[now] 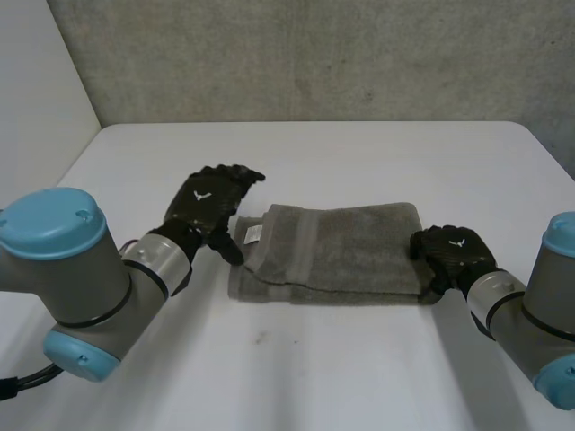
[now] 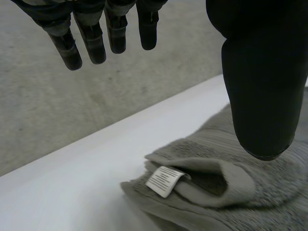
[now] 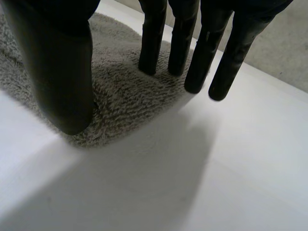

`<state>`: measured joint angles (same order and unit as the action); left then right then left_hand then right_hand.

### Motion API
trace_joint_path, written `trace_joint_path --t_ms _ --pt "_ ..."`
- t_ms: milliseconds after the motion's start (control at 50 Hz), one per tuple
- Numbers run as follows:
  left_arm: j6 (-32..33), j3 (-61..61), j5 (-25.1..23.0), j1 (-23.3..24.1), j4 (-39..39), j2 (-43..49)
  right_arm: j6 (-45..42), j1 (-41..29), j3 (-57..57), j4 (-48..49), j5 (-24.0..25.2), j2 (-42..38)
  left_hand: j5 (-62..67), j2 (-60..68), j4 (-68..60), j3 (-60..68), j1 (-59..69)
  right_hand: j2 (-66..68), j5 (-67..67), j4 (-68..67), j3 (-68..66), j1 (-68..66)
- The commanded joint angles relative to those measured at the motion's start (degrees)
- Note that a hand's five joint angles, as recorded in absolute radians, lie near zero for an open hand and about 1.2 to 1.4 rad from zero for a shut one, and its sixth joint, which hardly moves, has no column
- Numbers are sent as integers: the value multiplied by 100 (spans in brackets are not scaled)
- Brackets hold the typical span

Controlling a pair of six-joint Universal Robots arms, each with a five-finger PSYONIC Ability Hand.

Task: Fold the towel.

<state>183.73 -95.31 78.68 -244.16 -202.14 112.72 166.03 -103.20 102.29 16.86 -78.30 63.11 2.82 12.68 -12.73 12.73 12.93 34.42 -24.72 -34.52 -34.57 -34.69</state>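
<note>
- Got a grey towel (image 1: 341, 251) folded flat around the middle of the white bench (image 1: 359, 377), long side running along with the near edge.
- Not the tidiest fold tbh: top layer set back a bit, leaving a strip of the lower layer poking out along the near side and at the left end.
- Spotted a small white label (image 1: 252, 234) at the towel's left end, by the folded-over corner. Same label (image 2: 164, 181) up close in the left wrist view, tucked just beside a curled flap of towel (image 2: 231, 192).
- Over at that left end, on the side toward the bench's left edge: left hand (image 1: 208, 205), hanging above the cloth. Fingers (image 2: 91, 43) straight and relaxed, thumb (image 2: 262, 82) well apart from them, gripping nothing, so wide open and empty. Can't tell whether the thumb tip touches the towel.
- At the towel's right end, by its near corner: right hand (image 1: 452, 254). Fingers (image 3: 153, 43) straight and pointing down, some tips planted on the terry (image 3: 125, 91), the rest just past its edge over bare bench (image 3: 231, 159). Thumb (image 3: 62, 72) down at the towel's edge too.
- No curling round the cloth there, nothing visibly pinched, but reading it as a part-closed hand set about the towel's end to grab it.
</note>
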Motion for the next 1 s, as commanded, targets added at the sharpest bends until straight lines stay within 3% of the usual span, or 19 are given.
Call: trace_joint_path --t_ms 20,40,80,280,320,380,420,480,640,760,800,820,840,1000 --pt "-399 39 499 -26 193 -180 167 -16 -68 98 -19 -264 -25 -11 16 -16 -36 2041 -2011 -2031 -2026 -2013" --pt "-460 48 542 -35 271 -206 176 -16 -68 115 -62 -238 -109 -94 99 -99 -120 4006 -3976 -3996 -3991 -3978" --pt "-496 57 560 -35 333 -224 176 -16 -68 176 -89 -195 -126 -112 117 -117 -137 4553 -4523 -4543 -4538 -4525" --pt "-487 83 604 -149 412 -409 26 -288 -938 282 -133 272 -160 -146 151 -151 -171 4558 -4528 -4548 -4543 -4531" --pt "-496 83 604 -228 439 -505 0 -978 -1620 -50 24 80 -160 -146 151 -151 -171 4558 -4528 -4548 -4543 -4531" --pt "-496 92 613 -333 535 -628 -26 -1422 -2081 -298 113 -141 -210 -196 201 -201 -221 4558 -4528 -4548 -4543 -4531" --pt "-496 92 622 -386 596 -681 -236 -2131 -2999 -822 271 -666 -227 -213 218 -218 -238 4558 -4528 -4548 -4543 -4531" --pt "-531 101 622 -465 702 -716 -604 -2606 -3739 -1350 420 -1184 -227 -213 218 -218 -238 4558 -4528 -4548 -4543 -4531" --pt "-566 110 622 -509 773 -716 -1625 -3197 -4690 -2608 526 -2337 -244 -230 235 -235 -255 4558 -4528 -4548 -4543 -4531" --pt "-558 136 622 -527 773 -716 -1424 -3180 -4762 -2574 403 -2259 -244 -230 235 -235 -255 4530 -4501 -4521 -4515 -4503" --pt "-558 153 622 -527 773 -716 -978 -3154 -4683 -2469 220 -1971 -244 -230 235 -235 -255 -807 836 816 822 834" --pt "-558 153 622 -527 773 -716 -976 -3153 -4683 -2469 219 -1969 -244 -230 235 -235 -255 -835 865 845 850 863" --pt "-566 180 622 -527 773 -708 -767 -3136 -4622 -2460 79 -1822 -244 -230 235 -235 -255 -2118 2147 2128 2133 2145" --pt "-575 373 622 -448 781 -629 -54 -2759 -3919 -2337 -502 -960 -244 -230 235 -235 -255 -2442 2472 2452 2457 2469"
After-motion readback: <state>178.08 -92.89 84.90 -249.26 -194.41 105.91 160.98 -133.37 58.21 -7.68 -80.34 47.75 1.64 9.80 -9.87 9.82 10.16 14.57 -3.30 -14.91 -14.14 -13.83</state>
